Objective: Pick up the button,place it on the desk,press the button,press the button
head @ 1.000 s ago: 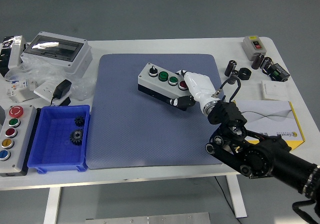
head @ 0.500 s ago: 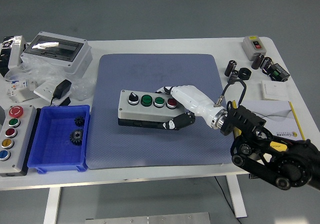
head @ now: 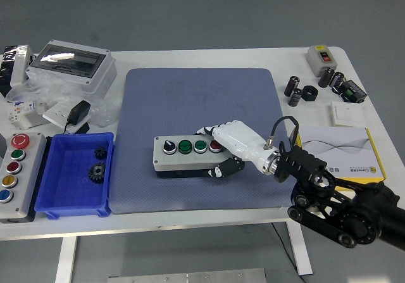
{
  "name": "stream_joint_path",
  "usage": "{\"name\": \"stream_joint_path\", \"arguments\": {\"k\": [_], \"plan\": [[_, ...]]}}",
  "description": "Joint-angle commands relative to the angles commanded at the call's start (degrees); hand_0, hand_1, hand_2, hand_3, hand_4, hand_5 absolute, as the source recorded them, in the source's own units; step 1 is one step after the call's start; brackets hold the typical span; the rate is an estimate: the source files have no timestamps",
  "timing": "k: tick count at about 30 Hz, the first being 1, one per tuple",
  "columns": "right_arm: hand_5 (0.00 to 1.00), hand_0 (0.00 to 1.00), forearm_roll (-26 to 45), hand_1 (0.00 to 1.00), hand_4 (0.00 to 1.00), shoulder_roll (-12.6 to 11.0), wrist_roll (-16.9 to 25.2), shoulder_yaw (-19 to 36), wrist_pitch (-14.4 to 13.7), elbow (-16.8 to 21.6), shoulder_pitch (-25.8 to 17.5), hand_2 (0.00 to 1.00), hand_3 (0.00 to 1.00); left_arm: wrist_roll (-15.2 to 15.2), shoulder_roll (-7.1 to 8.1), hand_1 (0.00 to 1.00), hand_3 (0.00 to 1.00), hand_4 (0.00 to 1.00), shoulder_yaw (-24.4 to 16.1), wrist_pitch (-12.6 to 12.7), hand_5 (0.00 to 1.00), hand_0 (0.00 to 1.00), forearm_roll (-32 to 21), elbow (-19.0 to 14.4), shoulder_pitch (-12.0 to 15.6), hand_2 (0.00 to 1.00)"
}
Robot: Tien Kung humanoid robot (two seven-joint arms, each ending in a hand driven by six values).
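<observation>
The right hand (head: pixel 229 149), white with black fingertips, reaches in from the desk's near right corner and grips the grey four-button box (head: pixel 187 156), which lies flat on the blue mat (head: pixel 190 93). A blue plastic bin (head: pixel 74 175) sits by the left edge.

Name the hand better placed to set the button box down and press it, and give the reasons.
Right. The right hand already grips the button box by its right end, low over the blue mat. No left hand shows anywhere in the head view.
</observation>
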Motion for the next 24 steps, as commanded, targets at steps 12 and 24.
{"name": "stream_joint_path", "arguments": {"k": [12,24], "plan": [[0.002,0.493,3.2,0.518,0.282,-0.3,-1.6,1.0,2.1,0.0,-0.5,0.488,0.531,0.0,0.06,0.601,0.6,0.625,0.0,-0.1,0.197,0.605,0.2,0.0,0.0,0.531],[0.002,0.792,4.6,0.772,0.499,-0.8,-1.1,0.9,2.0,0.0,-0.7,0.792,0.809,0.0,0.09,0.6,0.6,0.624,-0.3,-0.1,0.2,0.605,0.7,0.0,0.0,0.531]]}}
